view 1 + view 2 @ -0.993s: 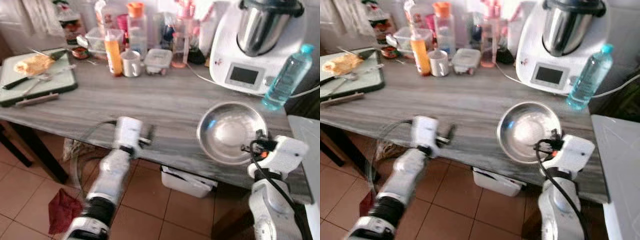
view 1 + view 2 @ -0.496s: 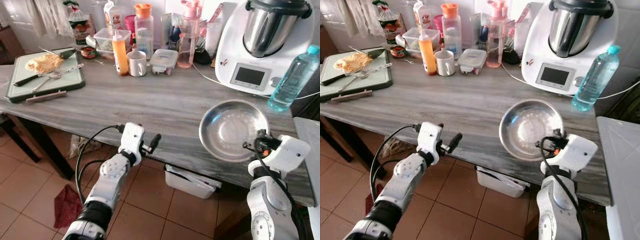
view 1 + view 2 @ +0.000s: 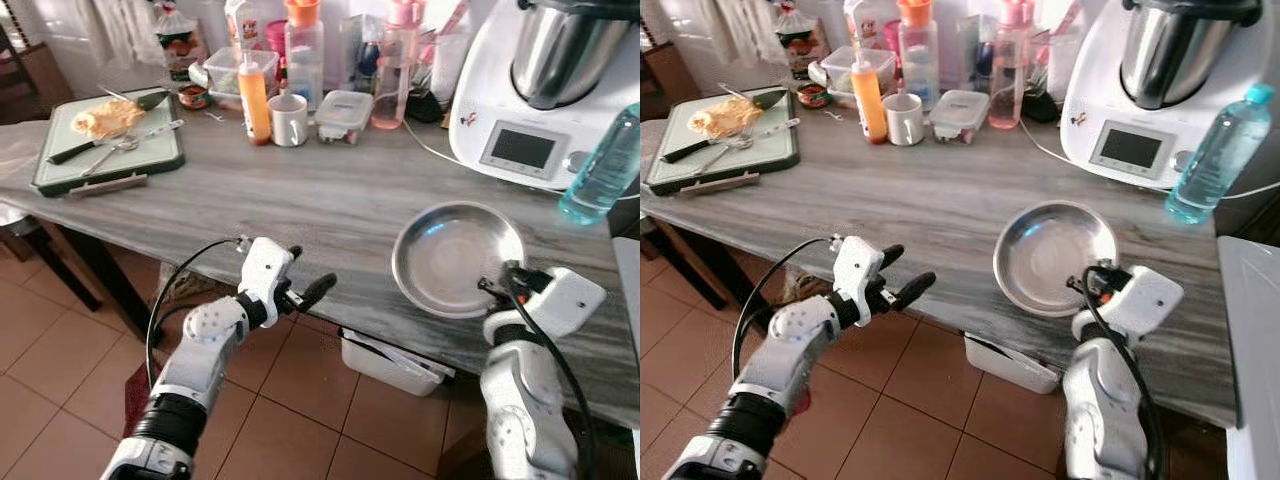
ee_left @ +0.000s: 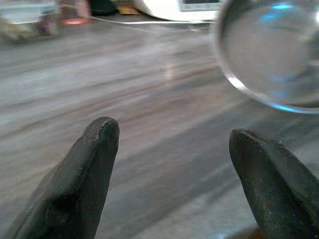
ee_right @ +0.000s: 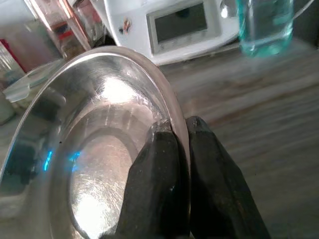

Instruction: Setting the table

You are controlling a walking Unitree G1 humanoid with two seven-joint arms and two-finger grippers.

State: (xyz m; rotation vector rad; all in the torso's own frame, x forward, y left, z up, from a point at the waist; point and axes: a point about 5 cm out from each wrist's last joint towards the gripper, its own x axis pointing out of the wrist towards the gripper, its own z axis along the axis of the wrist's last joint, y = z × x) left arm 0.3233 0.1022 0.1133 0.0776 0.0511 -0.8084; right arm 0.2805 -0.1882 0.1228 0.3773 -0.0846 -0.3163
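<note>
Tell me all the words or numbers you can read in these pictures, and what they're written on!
None can be read.
White kitchen machine: its screen is dark and blank; a small red mark low on its side is too small to read.
Carton at the back of the table: its print is blurred.
Orange squeeze bottle: no label legible.
Blue water bottle: no readable label.

Each of the 2 arms is built of white, rounded segments, with a black ribbed collar low on the left forearm (image 3: pixel 173 414). A boxy white wrist housing caps each arm. The left gripper (image 3: pixel 903 277) has 2 long black fingers with blunt tips. Black cables loop from each wrist, and the right gripper (image 5: pixel 175 144) shows matte black pads.
</note>
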